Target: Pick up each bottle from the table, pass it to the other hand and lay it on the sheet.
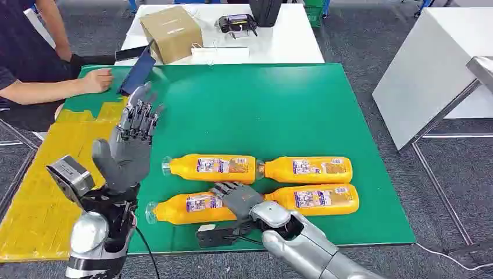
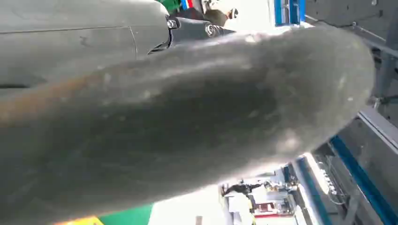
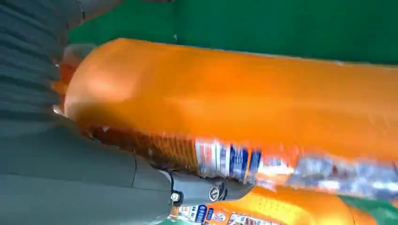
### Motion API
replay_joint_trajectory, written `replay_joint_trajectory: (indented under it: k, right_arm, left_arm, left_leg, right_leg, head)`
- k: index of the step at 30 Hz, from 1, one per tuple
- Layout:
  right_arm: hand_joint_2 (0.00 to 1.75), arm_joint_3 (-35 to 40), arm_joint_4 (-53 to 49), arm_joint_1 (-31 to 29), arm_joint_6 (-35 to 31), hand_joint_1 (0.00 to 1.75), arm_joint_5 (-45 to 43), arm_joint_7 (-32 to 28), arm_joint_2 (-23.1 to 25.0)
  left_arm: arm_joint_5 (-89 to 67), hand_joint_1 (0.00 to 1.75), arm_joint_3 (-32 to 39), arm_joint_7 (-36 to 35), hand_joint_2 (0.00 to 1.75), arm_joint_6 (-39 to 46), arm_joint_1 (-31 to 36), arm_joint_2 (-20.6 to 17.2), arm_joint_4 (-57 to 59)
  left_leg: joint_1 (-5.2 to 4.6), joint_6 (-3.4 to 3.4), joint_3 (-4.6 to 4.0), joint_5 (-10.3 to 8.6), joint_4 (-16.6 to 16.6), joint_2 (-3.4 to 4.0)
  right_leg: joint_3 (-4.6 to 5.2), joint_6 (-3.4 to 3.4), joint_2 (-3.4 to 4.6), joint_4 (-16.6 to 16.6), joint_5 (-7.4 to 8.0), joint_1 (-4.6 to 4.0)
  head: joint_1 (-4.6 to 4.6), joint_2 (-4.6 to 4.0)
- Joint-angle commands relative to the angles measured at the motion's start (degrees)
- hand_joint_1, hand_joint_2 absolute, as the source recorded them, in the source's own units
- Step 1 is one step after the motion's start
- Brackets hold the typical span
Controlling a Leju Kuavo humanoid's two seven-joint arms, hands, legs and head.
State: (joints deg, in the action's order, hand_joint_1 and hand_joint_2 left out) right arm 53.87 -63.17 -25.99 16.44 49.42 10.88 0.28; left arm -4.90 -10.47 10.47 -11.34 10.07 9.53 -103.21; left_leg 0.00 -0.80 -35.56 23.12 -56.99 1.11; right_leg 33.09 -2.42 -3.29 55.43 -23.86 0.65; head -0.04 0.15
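Bottles, four in all, lie on the green bench (image 1: 290, 110); none on the yellow sheet (image 1: 35, 192) yet. My right hand (image 1: 235, 197) closes over the near-left bottle (image 1: 192, 207), unlifted. My left hand (image 1: 131, 145) waits raised, fingers apart, holding nothing.

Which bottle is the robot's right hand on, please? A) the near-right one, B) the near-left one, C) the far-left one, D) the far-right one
B: the right hand lies over the near-left bottle, at the end where it meets the near-right bottle.
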Motion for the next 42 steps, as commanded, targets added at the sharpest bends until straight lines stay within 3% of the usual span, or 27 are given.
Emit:
replay_joint_trajectory:
  k: [1,5,12,17,18,21,22,25,28,30,37,42]
  right_arm:
    - [1.75,6.9,15.8,-4.2,2.0,1.75,4.0,-2.4,1.7]
    - [1.75,7.4,20.1,-4.7,1.7,1.75,5.0,-4.9,3.0]
    - [1.75,7.4,16.0,-4.7,3.4,1.75,4.8,-4.6,1.6]
    - [1.75,0.0,7.7,0.2,-3.7,1.75,-0.7,-0.6,0.9]
    - [1.75,-3.4,1.8,3.5,-8.7,1.75,-2.5,0.2,0.2]
    - [1.75,-11.5,-18.2,13.8,-16.8,1.75,-4.7,0.2,-0.9]
    - [1.75,-12.4,-23.0,15.4,-14.8,1.75,-4.0,1.7,-1.4]
    - [1.75,-12.7,-23.9,15.6,-14.1,1.75,-3.9,2.1,-1.4]
    - [1.75,-21.0,-37.1,23.0,-23.8,1.75,-7.6,-7.3,2.2]
    - [1.75,-23.3,-45.5,25.6,-22.1,1.75,-9.9,-8.2,2.2]
    - [1.75,-23.8,-45.0,25.8,-21.4,1.75,-9.8,-8.4,2.6]
    - [1.75,-24.8,-51.1,30.0,-25.3,1.75,-10.7,-13.1,-0.9]
  left_arm:
    - [1.7,0.00,-0.6,1.1,0.00,-0.6,4.1,0.7,5.5]
    - [1.3,0.00,-0.2,0.2,0.00,0.6,5.0,1.5,6.2]
    - [1.3,0.00,2.7,0.1,0.00,3.5,4.4,2.2,5.5]
    - [5.1,0.00,10.4,-3.0,0.00,14.0,2.7,4.4,1.6]
    - [4.4,0.00,12.7,-3.5,1.75,19.0,2.1,3.3,0.7]
    - [3.7,0.00,17.5,-3.4,1.75,22.6,-1.4,0.2,-3.0]
    - [3.8,0.00,18.6,-3.5,1.75,22.3,-2.4,0.1,-3.8]
    - [3.9,0.00,18.6,-3.4,1.75,22.2,-2.6,0.5,-4.0]
    - [13.1,0.00,17.7,-7.0,1.75,16.5,-5.9,-0.8,-3.4]
    - [14.7,0.00,16.9,-7.1,1.75,14.5,-7.9,-1.0,-2.9]
    - [14.8,0.00,16.6,-6.9,1.75,14.4,-7.9,-0.9,-2.9]
    - [18.9,0.00,11.6,-8.7,1.75,3.5,-15.0,-2.4,-3.1]
  left_leg:
    - [0.07,0.07,0.36,0.05,0.1,-0.18]
    - [0.10,0.07,0.42,0.05,0.1,-0.19]
    - [0.07,0.19,0.89,0.15,0.1,0.43]
    - [0.14,0.18,0.96,0.14,0.1,0.36]
    - [0.13,0.16,0.99,0.14,0.1,0.38]
    - [0.14,0.20,1.09,0.21,0.2,0.42]
    - [0.13,0.20,0.99,0.20,0.1,0.51]
    - [0.09,0.21,0.66,0.28,0.0,0.45]
    - [0.12,0.19,0.37,0.25,0.0,0.25]
    - [0.02,0.14,0.21,0.18,0.0,0.28]
    - [0.03,0.15,0.09,0.16,0.0,0.17]
    - [0.03,0.16,0.26,0.23,0.1,0.16]
  right_leg:
    - [-0.41,0.10,0.15,-0.1,-0.08,-0.02]
    - [-0.47,0.11,0.14,-0.1,-0.07,-0.05]
    - [-0.62,0.20,0.55,-0.1,0.07,-0.02]
    - [-0.73,0.26,0.62,-0.2,0.05,-0.06]
    - [-0.79,0.25,0.63,-0.1,0.04,-0.05]
    - [-0.90,0.30,0.72,-0.2,-0.03,-0.05]
    - [-0.78,0.28,0.73,-0.1,0.00,-0.05]
    - [-0.50,0.29,0.75,0.1,-0.09,-0.02]
    - [-0.25,0.27,0.62,0.0,-0.10,-0.07]
    - [-0.05,0.23,0.50,0.1,-0.06,0.02]
    - [-0.01,0.24,0.42,0.0,-0.02,0.00]
    - [-0.17,0.25,0.47,-0.1,-0.06,0.00]
  head:
    - [0.00,0.00]
    - [0.02,0.00]
    - [0.00,0.00]
    - [0.00,0.00]
    - [0.00,0.00]
    - [0.02,0.00]
    - [0.02,0.00]
    - [0.04,0.00]
    - [0.00,0.00]
    - [0.02,0.00]
    - [0.02,0.00]
    - [0.02,0.00]
